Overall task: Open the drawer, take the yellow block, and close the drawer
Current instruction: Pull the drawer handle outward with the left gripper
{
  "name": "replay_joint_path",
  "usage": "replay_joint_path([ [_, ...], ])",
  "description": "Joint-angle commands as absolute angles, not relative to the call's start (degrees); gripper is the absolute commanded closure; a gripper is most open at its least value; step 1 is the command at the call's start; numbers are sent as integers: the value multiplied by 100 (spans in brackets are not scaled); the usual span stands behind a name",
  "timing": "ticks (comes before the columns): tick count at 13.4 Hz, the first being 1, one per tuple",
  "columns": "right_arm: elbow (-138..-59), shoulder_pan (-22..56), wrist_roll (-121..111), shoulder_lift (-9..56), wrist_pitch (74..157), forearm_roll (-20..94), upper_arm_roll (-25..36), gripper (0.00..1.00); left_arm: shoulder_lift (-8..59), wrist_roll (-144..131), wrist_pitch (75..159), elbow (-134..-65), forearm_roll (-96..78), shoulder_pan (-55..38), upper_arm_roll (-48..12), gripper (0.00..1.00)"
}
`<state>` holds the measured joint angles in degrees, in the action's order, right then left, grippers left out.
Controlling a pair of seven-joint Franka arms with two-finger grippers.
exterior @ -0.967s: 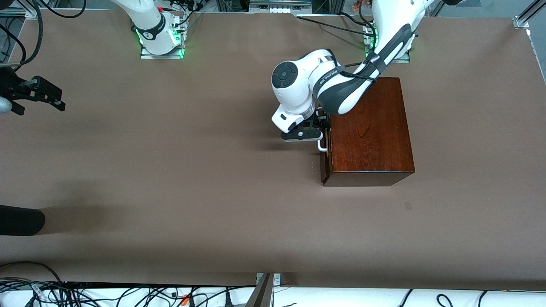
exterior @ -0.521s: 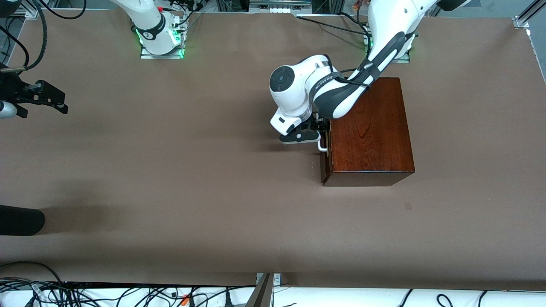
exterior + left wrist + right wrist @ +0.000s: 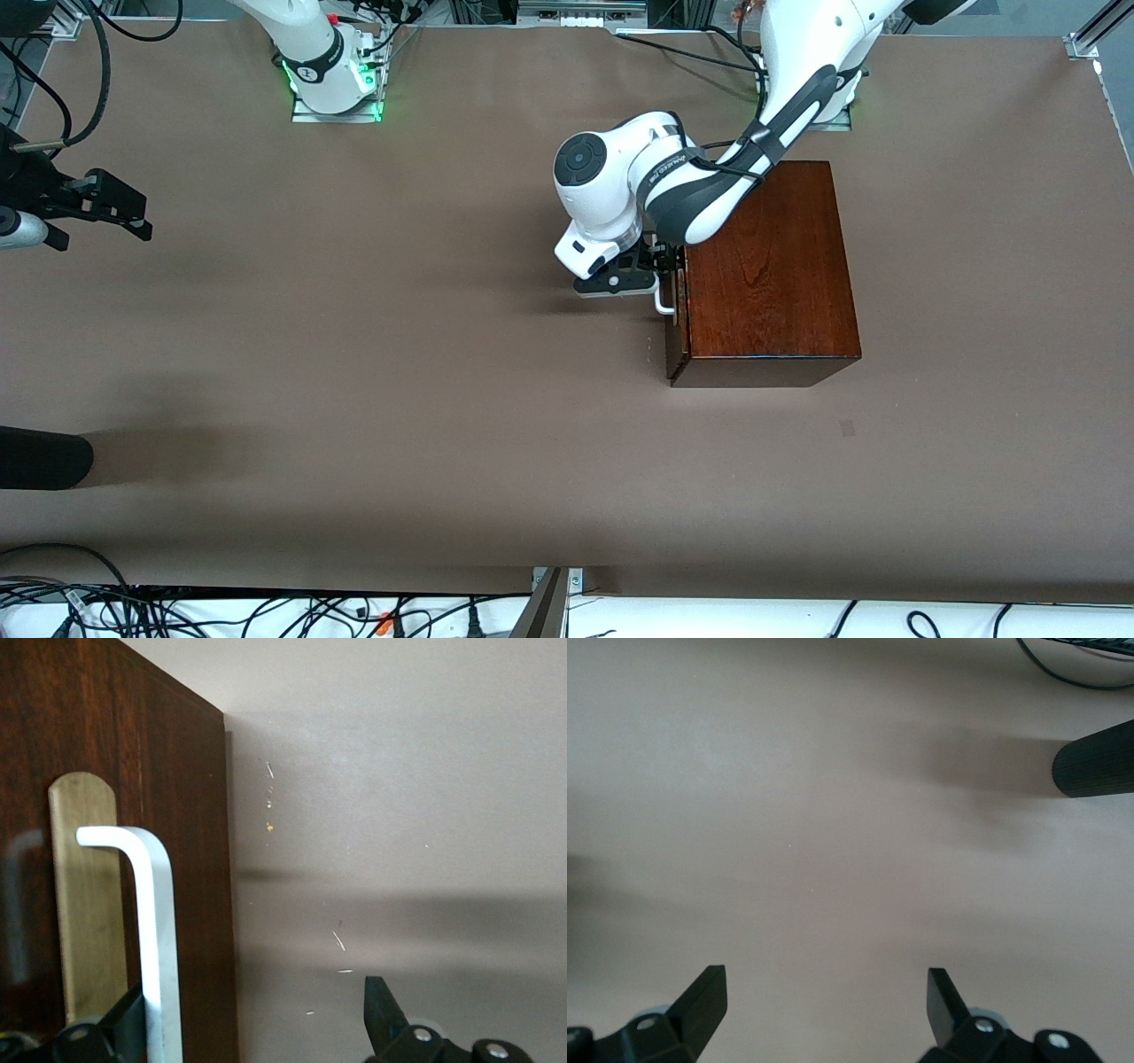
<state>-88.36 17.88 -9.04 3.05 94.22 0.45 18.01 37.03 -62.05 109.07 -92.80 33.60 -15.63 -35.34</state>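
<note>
While the right gripper waited wide open and empty over bare table at the right arm's end, the left gripper sat at the front of the dark reddish-brown wooden drawer, spread wide, one finger touching the white loop handle but not clamped. That thin, stiff bar looked like the only grab point, likely slick. Couldn't see the yellow block, presumably inside.

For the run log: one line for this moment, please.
left gripper: open at handle | drawer: just starting to open | right gripper: open, waiting
</note>
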Motion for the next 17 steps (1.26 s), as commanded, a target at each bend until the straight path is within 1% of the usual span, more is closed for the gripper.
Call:
replay_joint_path([
  [1,-8798,1811,-861,299,9448,132,1811,0,3884,-6407,10881,-8896,3437,-1784,-3551,0],
  [5,-8798,1811,-861,299,9448,141,1811,0,4078,-6574,10881,-8614,3437,-1995,-3551,0],
  [12,-8798,1802,-861,308,9457,141,1811,0,4236,-6749,10881,-8385,3419,-2144,-3542,0],
  [17,-8798,1802,-861,308,9457,141,1811,0,4412,-6838,10881,-8034,3410,-2311,-3551,0],
])
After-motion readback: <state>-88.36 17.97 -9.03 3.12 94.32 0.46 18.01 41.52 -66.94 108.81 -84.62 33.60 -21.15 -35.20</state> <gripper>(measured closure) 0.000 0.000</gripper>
